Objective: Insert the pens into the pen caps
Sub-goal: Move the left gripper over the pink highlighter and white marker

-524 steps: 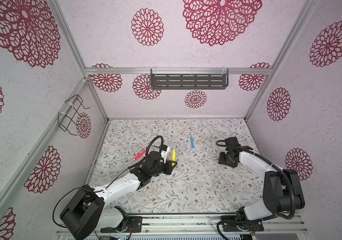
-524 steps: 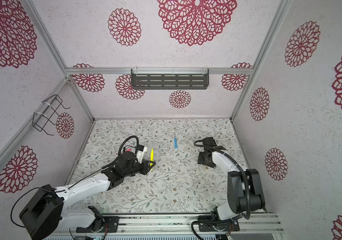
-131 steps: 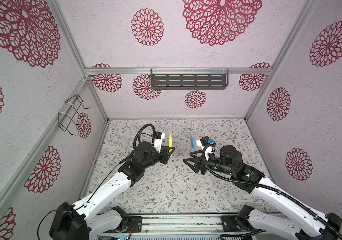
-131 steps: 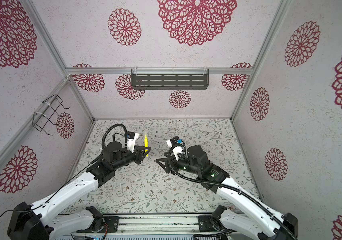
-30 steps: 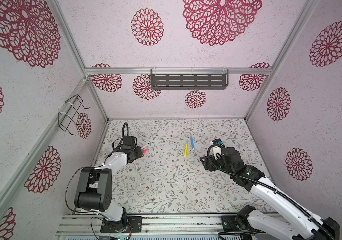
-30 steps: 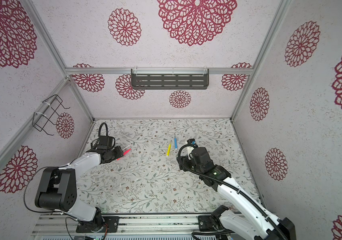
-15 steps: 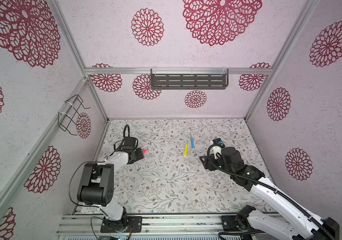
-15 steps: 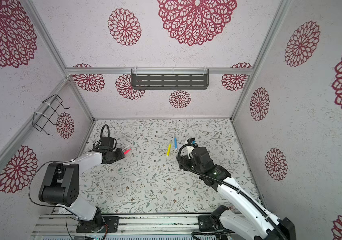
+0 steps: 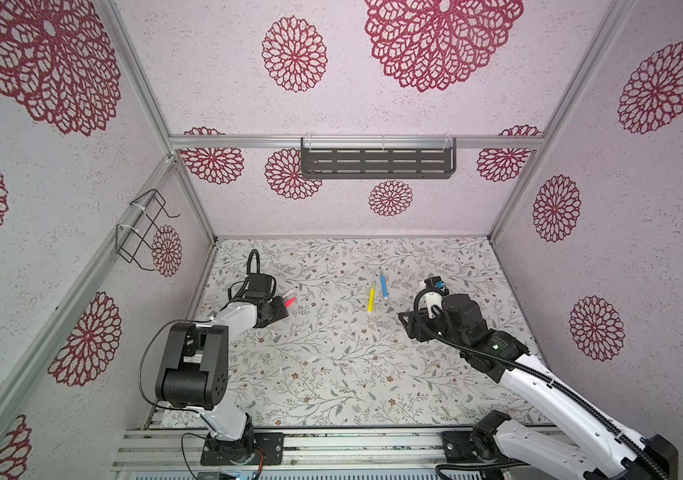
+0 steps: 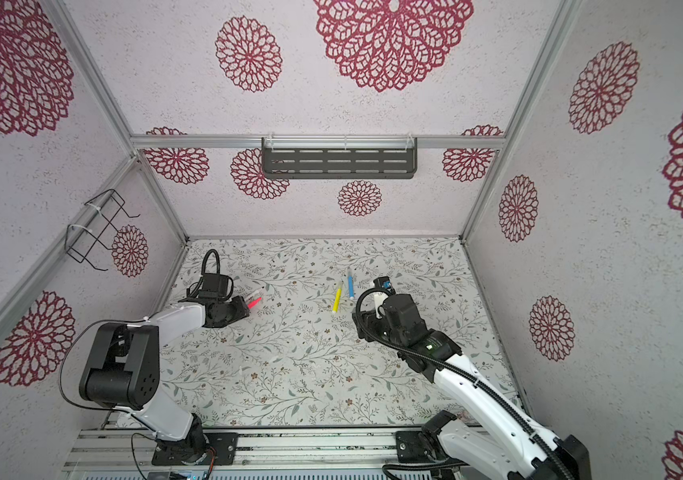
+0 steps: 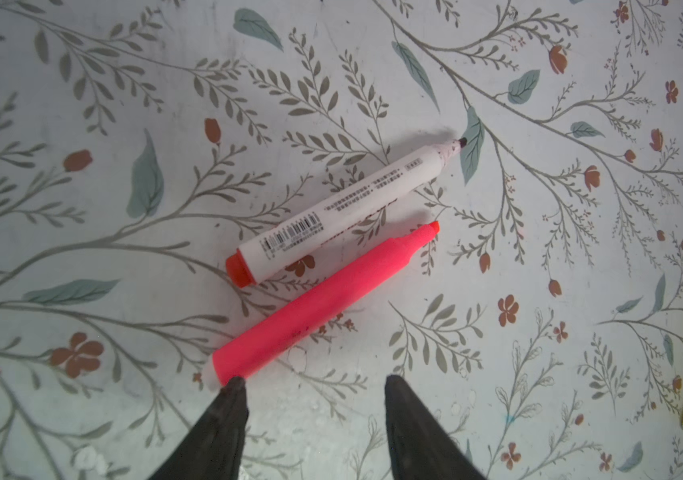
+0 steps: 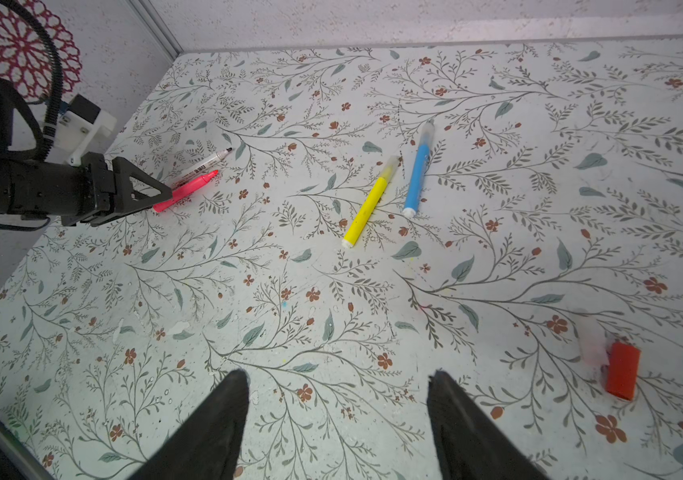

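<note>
A pink-red pen (image 11: pixel 323 299) and a white pen with a red end (image 11: pixel 344 212) lie side by side, uncapped, at the left of the mat. My left gripper (image 11: pixel 312 380) is open right behind them, one fingertip (image 11: pixel 233 384) at the pink pen's blunt end. In both top views it sits low beside the pink pen (image 9: pixel 290 301) (image 10: pixel 255 302). A yellow pen (image 12: pixel 371 203) and a blue pen (image 12: pixel 416 170) lie mid-mat, each with a pale cap on its far end. A red pen cap (image 12: pixel 622 370) and a clear one (image 12: pixel 591 343) lie near my open, empty right gripper (image 12: pixel 337 374).
The left wall stands close behind the left arm (image 9: pixel 240 316). A wire rack (image 9: pixel 144 228) hangs on that wall and a dark shelf (image 9: pixel 377 162) on the back wall. The right arm (image 9: pixel 468 332) stretches over the mat's right side.
The left gripper has moved far to the left and down, closer to the pink pen, and its arm has folded. The right gripper has risen and the yellow pen has moved; the other pens have kept their places.
</note>
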Robot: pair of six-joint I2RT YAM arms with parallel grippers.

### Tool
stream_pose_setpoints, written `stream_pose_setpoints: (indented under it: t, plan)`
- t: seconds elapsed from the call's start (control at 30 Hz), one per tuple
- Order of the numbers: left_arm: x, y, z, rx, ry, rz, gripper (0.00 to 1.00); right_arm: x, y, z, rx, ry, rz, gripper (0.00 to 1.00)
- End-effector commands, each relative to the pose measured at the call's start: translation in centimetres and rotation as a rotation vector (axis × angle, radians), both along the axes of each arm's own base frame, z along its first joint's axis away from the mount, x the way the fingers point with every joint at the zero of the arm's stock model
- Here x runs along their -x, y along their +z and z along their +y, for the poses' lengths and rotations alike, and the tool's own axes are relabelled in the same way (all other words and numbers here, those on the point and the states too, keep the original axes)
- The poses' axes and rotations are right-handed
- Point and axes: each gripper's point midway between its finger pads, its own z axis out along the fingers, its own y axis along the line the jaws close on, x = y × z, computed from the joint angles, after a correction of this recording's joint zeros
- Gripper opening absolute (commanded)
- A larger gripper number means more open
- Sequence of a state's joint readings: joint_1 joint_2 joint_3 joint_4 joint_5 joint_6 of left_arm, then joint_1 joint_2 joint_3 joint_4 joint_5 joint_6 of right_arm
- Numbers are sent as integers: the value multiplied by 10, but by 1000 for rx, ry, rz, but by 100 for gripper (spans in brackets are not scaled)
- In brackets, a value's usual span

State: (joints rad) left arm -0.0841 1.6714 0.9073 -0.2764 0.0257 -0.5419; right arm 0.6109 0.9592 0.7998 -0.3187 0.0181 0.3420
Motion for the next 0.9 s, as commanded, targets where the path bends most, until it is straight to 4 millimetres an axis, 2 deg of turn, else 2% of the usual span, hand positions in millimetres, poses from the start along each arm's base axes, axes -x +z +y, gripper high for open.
stream_pose_setpoints:
  t: [0.0, 0.4, 0.87]
  plan:
    - [-7, 2, 0, 4, -15, -1, 56, -1, 12, 0, -36, -4, -28, 72]
    - [-3, 0, -6, -9, -47, 31, 56, 2, 16, -1, -50, 1, -43, 72]
    - [-13, 16, 2, -77, -62, 0, 56, 4, 18, -2, -56, 4, -54, 72]
